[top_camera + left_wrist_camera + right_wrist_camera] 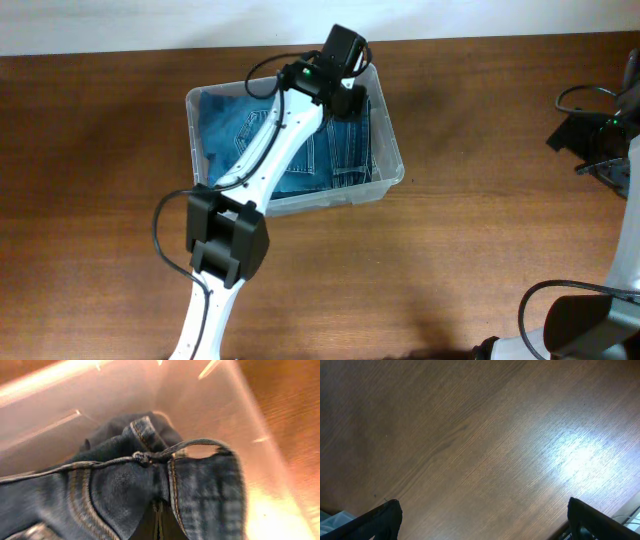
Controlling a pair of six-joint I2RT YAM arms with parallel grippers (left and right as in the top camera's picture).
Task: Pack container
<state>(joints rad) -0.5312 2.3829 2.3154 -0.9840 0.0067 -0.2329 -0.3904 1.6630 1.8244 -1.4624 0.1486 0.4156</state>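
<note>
The container [393, 150], a clear plastic bin, stands at the back middle of the table with folded blue jeans [340, 155] inside. My left gripper [352, 102] reaches down into its far right corner. In the left wrist view the jaws [159, 522] are pressed together with the denim [115, 490] gathered tight around their tips, and the waistband arches up in front of the clear wall [200, 405]. My right gripper [485, 520] stands wide open over bare wood, with nothing between its fingers [385, 517].
The right arm [585, 140] sits at the table's far right edge, well away from the bin. The left arm's white links [270, 150] cross over the bin's left half. Brown wooden tabletop [480, 250] surrounds the bin.
</note>
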